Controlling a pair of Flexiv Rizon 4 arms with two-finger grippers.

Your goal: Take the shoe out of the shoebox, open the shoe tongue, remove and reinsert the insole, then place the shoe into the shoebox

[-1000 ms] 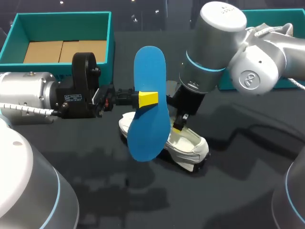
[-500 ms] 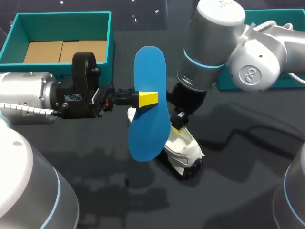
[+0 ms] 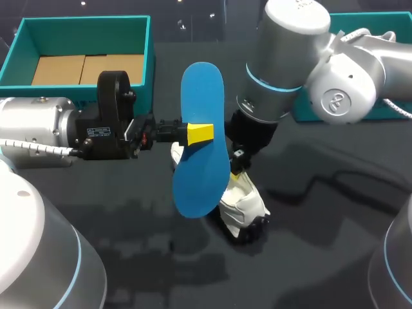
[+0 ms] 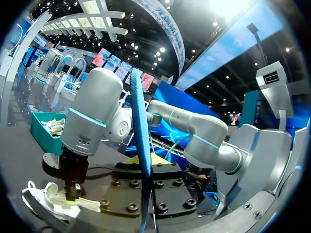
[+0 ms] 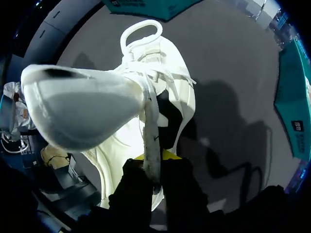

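Left hand [image 3: 199, 133] level, gripping blue insole [image 3: 201, 96] upright, right hand [image 3: 239, 172] pointing down, clamped on white shoe [image 3: 248, 203]

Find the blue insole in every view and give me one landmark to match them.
Head view: blue insole at the middle, clamped in the left gripper, covering part of the white shoe.
Left wrist view: a thin edge-on blue strip, beside the shoe.
Right wrist view: not in it.
Shared landmark: the white shoe, in all three.

matt blue insole [image 3: 201, 138], white cloth shoe [image 3: 241, 201].
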